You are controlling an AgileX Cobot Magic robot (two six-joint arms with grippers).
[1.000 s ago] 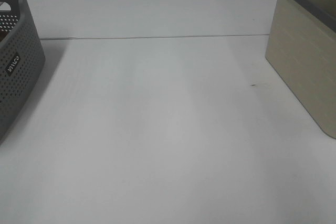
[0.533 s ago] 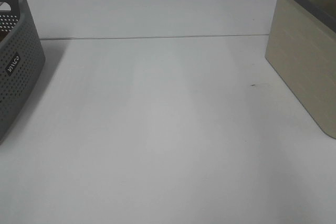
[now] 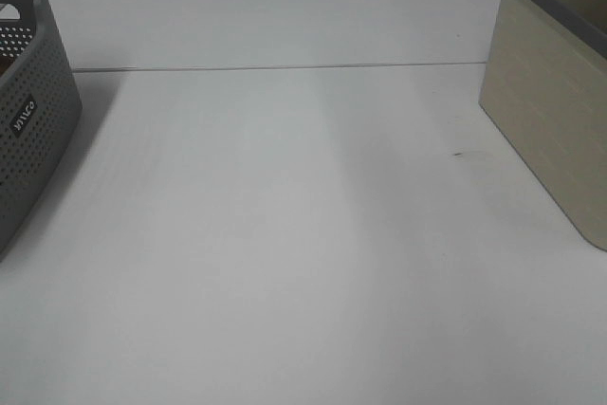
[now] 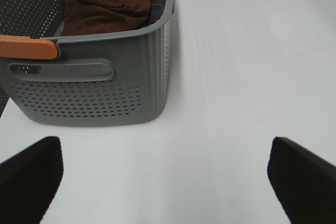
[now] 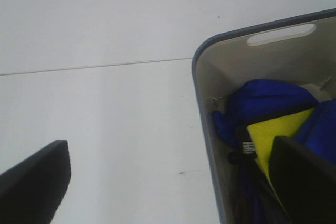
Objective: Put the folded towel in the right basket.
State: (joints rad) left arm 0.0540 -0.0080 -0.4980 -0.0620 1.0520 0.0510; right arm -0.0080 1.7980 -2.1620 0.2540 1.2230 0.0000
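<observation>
Inside the grey perforated basket (image 4: 105,77), at 11 o'clock from my left gripper (image 4: 165,179), lies the folded brown towel (image 4: 105,6). My left jaws stand released and empty. My right gripper (image 5: 173,182) hangs likewise spread, one finger (image 5: 304,177) over the beige right basket (image 5: 210,66).

Grey perforated basket (image 4: 105,72) holding brown cloth (image 4: 105,6)

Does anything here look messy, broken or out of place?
Nothing looks broken or spilled. The brown towel lies rumpled in the grey perforated basket, and blue and yellow cloths are heaped loosely in the beige basket. The only blemish is a small dark speck on the white table.
</observation>
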